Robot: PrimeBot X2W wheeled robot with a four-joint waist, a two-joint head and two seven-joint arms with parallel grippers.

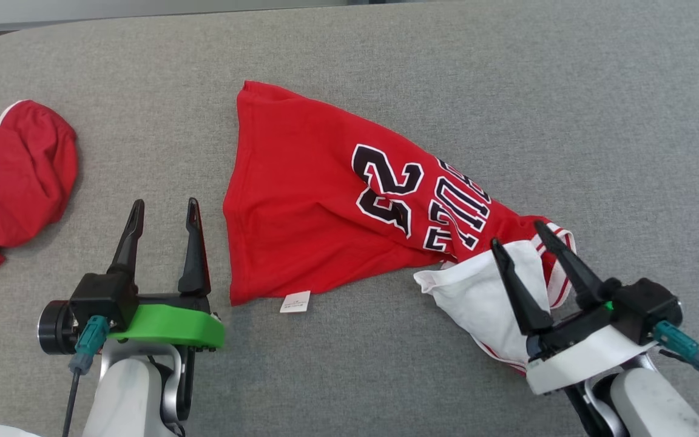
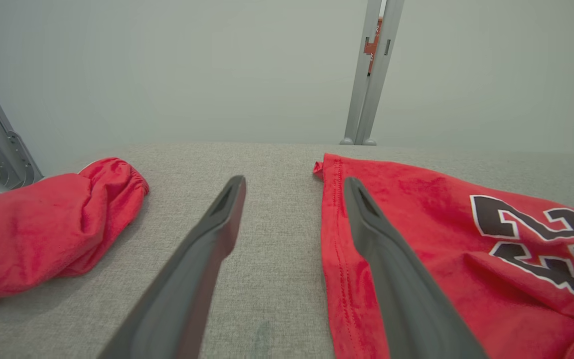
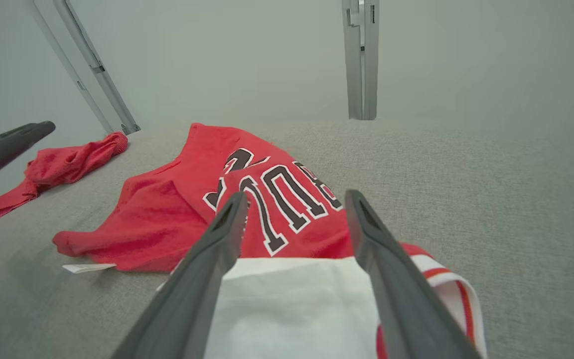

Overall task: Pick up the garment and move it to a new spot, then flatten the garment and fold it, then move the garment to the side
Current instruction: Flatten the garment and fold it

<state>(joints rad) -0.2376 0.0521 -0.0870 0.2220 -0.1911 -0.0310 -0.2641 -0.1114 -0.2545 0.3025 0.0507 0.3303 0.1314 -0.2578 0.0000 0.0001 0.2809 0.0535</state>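
Note:
The garment (image 1: 313,194) is a red jersey with black-and-white number and lettering, lying crumpled across the middle of the grey table (image 1: 507,91). Its white sleeve end (image 1: 483,297) lies at the lower right. My right gripper (image 1: 516,233) stands open over that white end, one finger on each side, gripping nothing. In the right wrist view the garment (image 3: 277,209) spreads ahead of the open right gripper (image 3: 294,199). My left gripper (image 1: 164,209) is open just left of the jersey's hem. The left wrist view has the left gripper (image 2: 294,184) open beside the garment's edge (image 2: 416,239).
A second red cloth (image 1: 10,182) lies bunched at the table's left edge, also seen as red cloth (image 2: 43,214) and red cloth (image 3: 63,164). Metal frame posts (image 2: 371,75) stand beyond the far edge. A white care label (image 1: 295,301) sticks out of the hem.

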